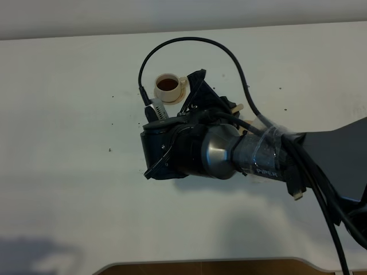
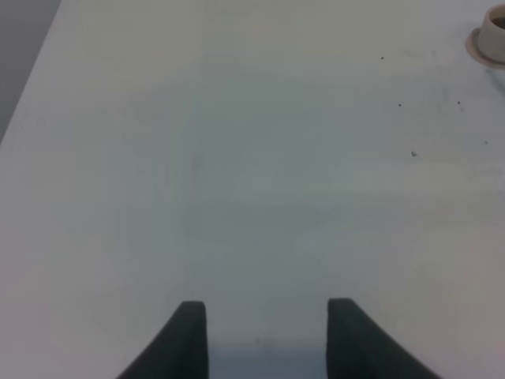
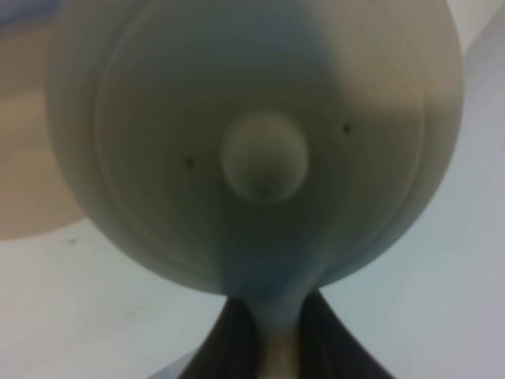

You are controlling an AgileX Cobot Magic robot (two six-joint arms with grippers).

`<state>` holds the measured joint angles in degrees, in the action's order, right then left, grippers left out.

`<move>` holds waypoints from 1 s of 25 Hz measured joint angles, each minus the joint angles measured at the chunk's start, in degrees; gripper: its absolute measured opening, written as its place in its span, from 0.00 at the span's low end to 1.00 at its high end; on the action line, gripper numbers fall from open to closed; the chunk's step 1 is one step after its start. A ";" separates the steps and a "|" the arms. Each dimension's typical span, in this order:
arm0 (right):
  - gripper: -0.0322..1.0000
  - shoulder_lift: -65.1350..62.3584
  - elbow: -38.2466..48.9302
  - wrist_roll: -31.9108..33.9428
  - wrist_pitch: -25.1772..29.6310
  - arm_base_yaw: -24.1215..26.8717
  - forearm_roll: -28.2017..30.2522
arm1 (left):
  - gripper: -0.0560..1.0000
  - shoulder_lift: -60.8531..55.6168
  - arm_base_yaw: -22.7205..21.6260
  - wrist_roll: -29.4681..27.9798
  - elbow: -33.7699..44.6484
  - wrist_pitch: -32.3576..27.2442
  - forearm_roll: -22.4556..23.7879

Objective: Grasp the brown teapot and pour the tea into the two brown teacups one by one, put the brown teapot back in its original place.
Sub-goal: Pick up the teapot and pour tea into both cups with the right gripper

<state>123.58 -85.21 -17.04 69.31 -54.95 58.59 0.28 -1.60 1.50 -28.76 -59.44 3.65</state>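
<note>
Right wrist: right pincer [image 3: 276,347] clamps brown teapot [image 3: 158,158] by handle; arm [image 1: 252,154] reaches across middle, near teacup [image 1: 168,86].

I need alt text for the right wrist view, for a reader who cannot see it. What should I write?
The brown teapot, seen from above, fills the frame, its lid knob in the middle. The right pincer is shut on its handle, and part of a tan saucer shows past its edge on the white table.

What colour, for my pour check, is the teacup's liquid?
Dark reddish-brown liquid, best in exterior high view.
</note>
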 joint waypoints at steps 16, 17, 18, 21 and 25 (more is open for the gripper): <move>0.15 0.00 0.00 -2.58 -0.02 -0.63 3.73 | 0.40 0.00 0.00 0.00 0.00 0.00 0.00; 0.15 0.00 0.00 -2.58 -0.02 -0.63 4.11 | 0.40 0.00 0.00 0.00 0.00 0.00 0.00; 0.15 0.00 0.00 -2.58 -0.02 -0.63 4.60 | 0.40 0.00 0.00 0.00 0.00 0.00 0.00; 0.15 0.00 0.00 -2.80 0.04 -0.63 5.00 | 0.40 0.00 0.00 0.00 0.00 0.00 0.00; 0.15 0.00 0.00 -3.48 -0.02 -0.63 5.48 | 0.40 0.00 0.00 0.00 0.00 0.00 0.00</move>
<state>123.58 -85.21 -20.52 69.29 -55.58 64.07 0.28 -1.60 1.50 -28.76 -59.44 3.65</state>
